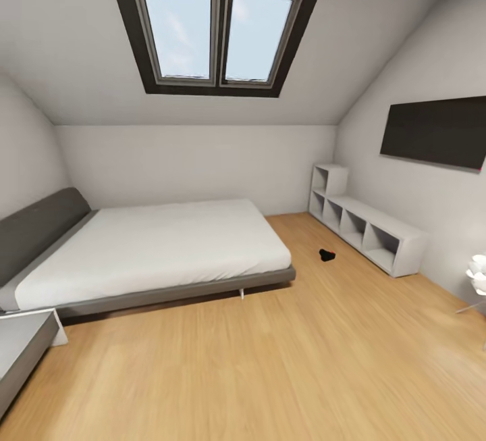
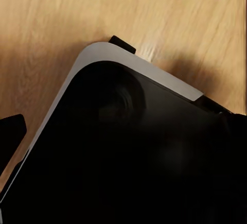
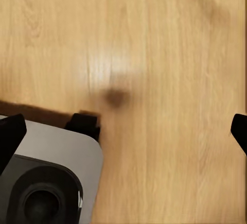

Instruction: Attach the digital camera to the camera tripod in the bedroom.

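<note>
Camera [image 1: 327,254] lies far ahead-right on my floor [image 1: 270,360], nearer my right arm; right gripper [image 3: 123,131] spread, left indeterminate.

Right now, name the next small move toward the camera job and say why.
Probably drive forward and a little right toward the digital camera, the small black object lying on the wood floor between the bed and the white cube shelving. It looks well beyond arm's reach from here.
</note>
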{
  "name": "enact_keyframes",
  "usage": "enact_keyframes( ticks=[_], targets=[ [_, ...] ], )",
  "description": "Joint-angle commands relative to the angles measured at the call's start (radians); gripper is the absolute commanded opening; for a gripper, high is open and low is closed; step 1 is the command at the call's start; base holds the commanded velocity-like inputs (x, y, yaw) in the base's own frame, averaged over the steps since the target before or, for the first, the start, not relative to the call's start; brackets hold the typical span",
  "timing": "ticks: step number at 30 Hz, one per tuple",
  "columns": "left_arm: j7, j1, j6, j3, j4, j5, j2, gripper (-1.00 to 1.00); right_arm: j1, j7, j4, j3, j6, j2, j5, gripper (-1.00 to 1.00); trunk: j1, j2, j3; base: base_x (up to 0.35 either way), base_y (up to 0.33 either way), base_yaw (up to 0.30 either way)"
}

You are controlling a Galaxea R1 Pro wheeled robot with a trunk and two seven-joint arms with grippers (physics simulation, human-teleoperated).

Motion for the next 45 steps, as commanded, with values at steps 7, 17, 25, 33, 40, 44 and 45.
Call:
enact_keyframes(
  ticks=[7, 17, 25, 33, 40, 44, 45],
  targets=[
    [0.003, -0.001, 0.0, 0.008, 0.0, -0.006, 0.001, 1.0, -0.001, 0.004, 0.002, -0.007, -0.004, -0.002, 0.011, 1.0, 0.001, -0.001, -0.001, 0.319, 0.0, 0.003],
    [0.003, -0.001, 0.002, 0.007, 0.0, -0.007, 0.001, 1.0, -0.001, 0.002, 0.003, -0.006, -0.002, 0.0, 0.01, 1.0, 0.001, -0.001, -0.001, 0.324, 0.0, 0.0],
    [0.002, 0.0, -0.006, 0.006, 0.0, -0.01, 0.001, 1.0, -0.001, 0.001, 0.005, -0.007, -0.004, 0.003, 0.004, 1.0, 0.001, -0.001, -0.001, 0.324, 0.0, 0.0],
    [0.001, 0.0, -0.008, 0.007, 0.0, -0.01, 0.001, 1.0, -0.001, 0.001, 0.006, -0.009, -0.005, 0.003, -0.002, 1.0, 0.001, -0.001, -0.001, 0.324, 0.0, 0.0],
    [0.001, 0.0, -0.01, 0.007, 0.0, -0.011, 0.001, 1.0, -0.001, 0.001, 0.006, -0.01, -0.006, 0.004, -0.003, 1.0, 0.001, -0.001, -0.001, 0.324, 0.049, -0.073],
    [0.001, 0.0, -0.011, 0.007, -0.002, -0.012, 0.0, 1.0, -0.001, 0.001, 0.006, -0.01, -0.006, 0.005, -0.002, 1.0, 0.001, -0.001, -0.001, 0.324, 0.131, -0.218],
    [0.001, 0.0, -0.011, 0.007, -0.002, -0.012, 0.0, 1.0, -0.001, 0.001, 0.006, -0.01, -0.006, 0.005, -0.002, 1.0, 0.001, -0.001, -0.001, 0.324, 0.151, -0.247]
  ],
)
